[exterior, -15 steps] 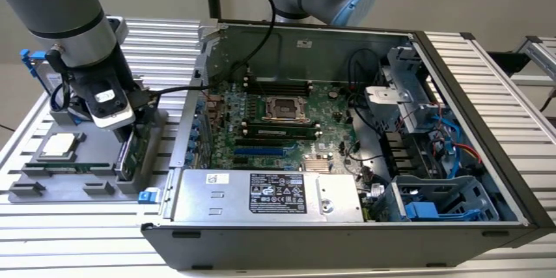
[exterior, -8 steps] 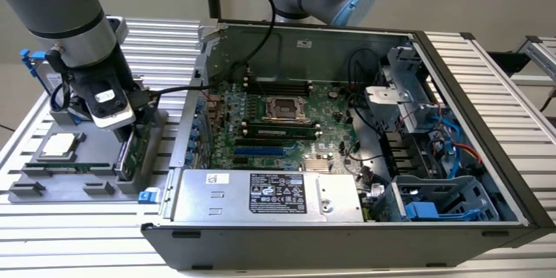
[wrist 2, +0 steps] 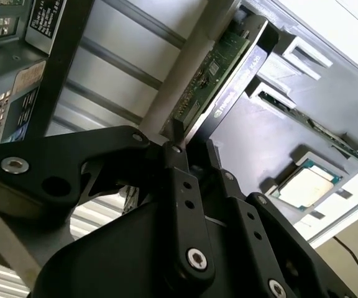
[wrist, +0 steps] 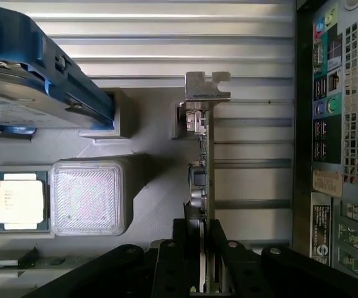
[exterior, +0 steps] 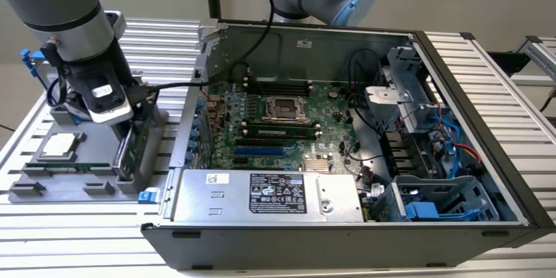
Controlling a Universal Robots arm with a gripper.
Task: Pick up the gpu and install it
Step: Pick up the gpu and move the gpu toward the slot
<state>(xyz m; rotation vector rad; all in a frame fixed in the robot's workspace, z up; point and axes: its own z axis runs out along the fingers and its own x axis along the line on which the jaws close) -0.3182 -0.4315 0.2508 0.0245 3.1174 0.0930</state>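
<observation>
Gripper (wrist: 199, 231): black fingers pinch the gpu (wrist: 202, 155), a thin green board with silver bracket.
Place: on edge in grey moulded tray (exterior: 52, 190), exterior view's left.
Axis: along the case (exterior: 347, 245) wall, bracket away from fingers.

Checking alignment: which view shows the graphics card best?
Second wrist view: the graphics card shows green board and black cover. First wrist view has it edge-on; in the exterior view the arm hides most.

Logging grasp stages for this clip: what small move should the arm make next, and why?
Probably a straight lift. The gripper seems closed on the gpu, which stands on edge in the gray holder, so rising in its plane should free it cleanly.
</observation>
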